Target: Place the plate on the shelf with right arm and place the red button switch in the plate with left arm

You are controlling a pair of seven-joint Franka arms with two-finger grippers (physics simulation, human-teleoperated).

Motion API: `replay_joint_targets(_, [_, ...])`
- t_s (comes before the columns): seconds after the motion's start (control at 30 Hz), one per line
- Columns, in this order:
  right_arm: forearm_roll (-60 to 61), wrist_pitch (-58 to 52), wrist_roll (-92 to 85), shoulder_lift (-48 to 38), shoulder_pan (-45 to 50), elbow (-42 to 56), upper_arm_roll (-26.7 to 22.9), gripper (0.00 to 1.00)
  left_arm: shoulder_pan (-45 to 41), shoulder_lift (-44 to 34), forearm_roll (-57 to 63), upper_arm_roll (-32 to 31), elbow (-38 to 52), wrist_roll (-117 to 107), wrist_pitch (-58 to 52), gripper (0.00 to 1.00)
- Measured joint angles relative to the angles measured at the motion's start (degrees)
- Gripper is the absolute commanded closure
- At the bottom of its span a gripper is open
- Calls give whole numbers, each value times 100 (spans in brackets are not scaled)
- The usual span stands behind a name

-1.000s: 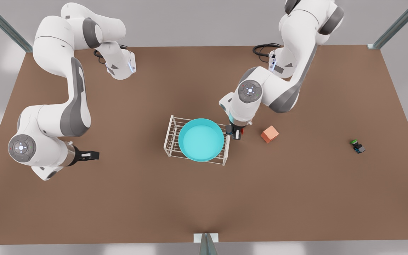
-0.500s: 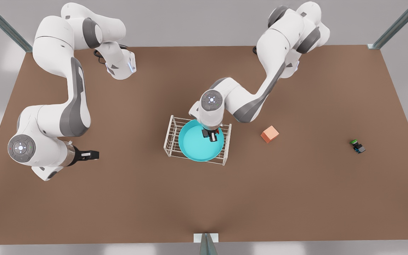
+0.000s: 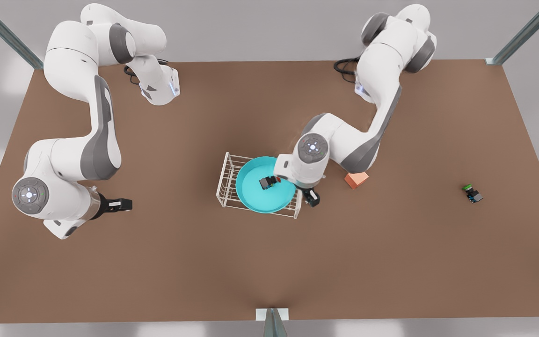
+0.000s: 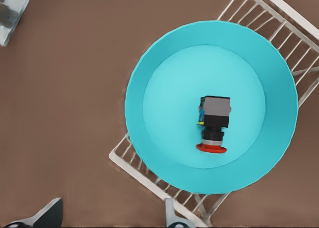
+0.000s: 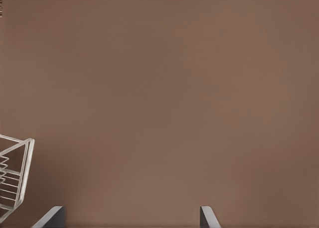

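Front view: the red switch lies in the plate on the rack; my right gripper waits at nine o'clock, fingers spread. Left wrist view: my left gripper, spread and empty, hangs over the rack's edge; I judge a careless retreat could clip it and tip the plate.

Red button switch toppled — in plate.

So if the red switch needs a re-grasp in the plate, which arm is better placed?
Left. Its gripper hangs open beside the plate, close to the red button switch lying inside. The right gripper waits open far off, beyond the shelf.
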Motion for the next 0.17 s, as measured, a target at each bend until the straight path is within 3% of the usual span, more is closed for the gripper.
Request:
replay_joint_targets(0.1, [-1, 7, -1, 0, -4, 0, 15, 0, 1646, -402, -129, 78, -263, 59, -290, 0])
replay_joint_targets(0.17, [0, 8, -4, 0, -10, 0, 20, 0, 2124, -755, -195, 312, -792, 92, -418, 0])
